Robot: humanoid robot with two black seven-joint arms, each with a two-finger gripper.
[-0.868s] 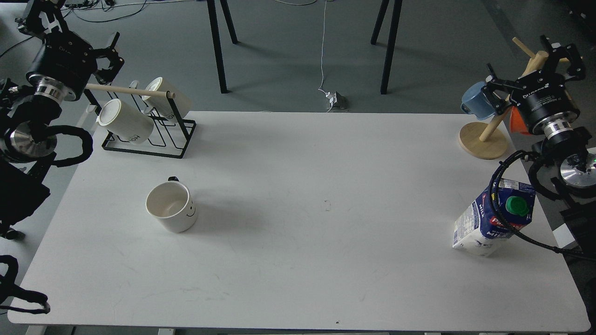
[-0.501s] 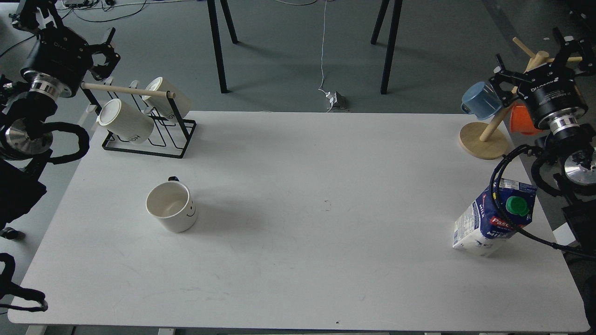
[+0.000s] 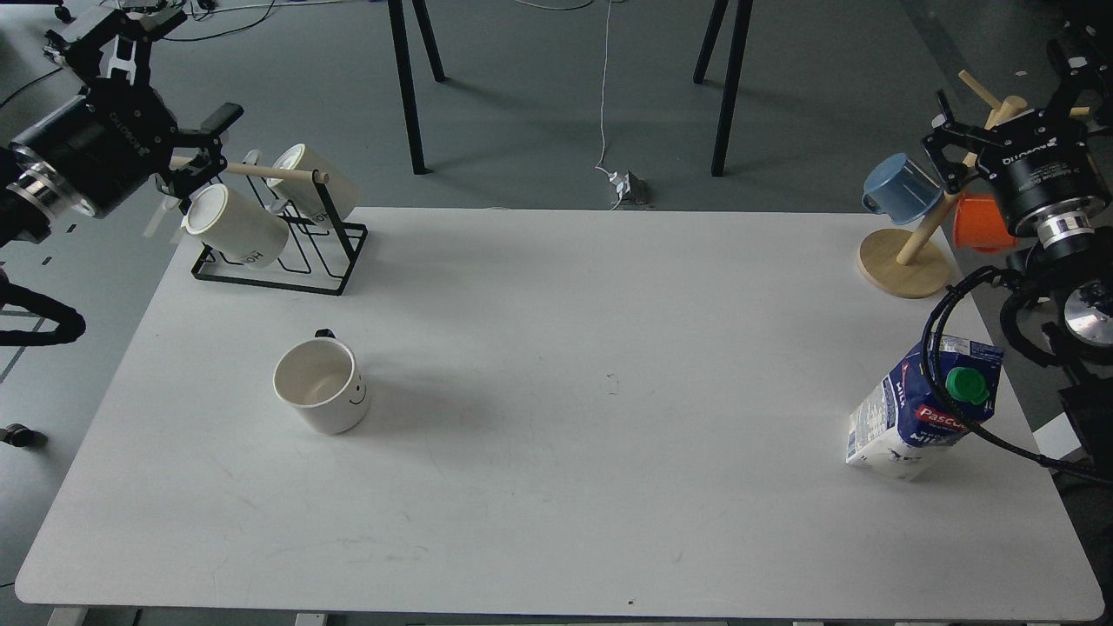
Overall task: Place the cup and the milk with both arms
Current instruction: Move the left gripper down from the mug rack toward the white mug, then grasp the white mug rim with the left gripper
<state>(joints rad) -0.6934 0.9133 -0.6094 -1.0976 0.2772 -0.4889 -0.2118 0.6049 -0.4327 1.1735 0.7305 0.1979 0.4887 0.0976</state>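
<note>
Currently nothing is being held, both the left tool (image 3: 165,83) and right tool (image 3: 1009,96) gaping wide, so the cup (image 3: 321,397) and milk carton (image 3: 923,409), standing well apart on the desk (image 3: 556,487), are still untouched

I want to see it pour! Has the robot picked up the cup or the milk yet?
Not yet. The smiley cup and the milk carton both stand untouched on the table. The left tool and right tool are open, raised and hold nothing. Grabbing and placing both is left.
</note>
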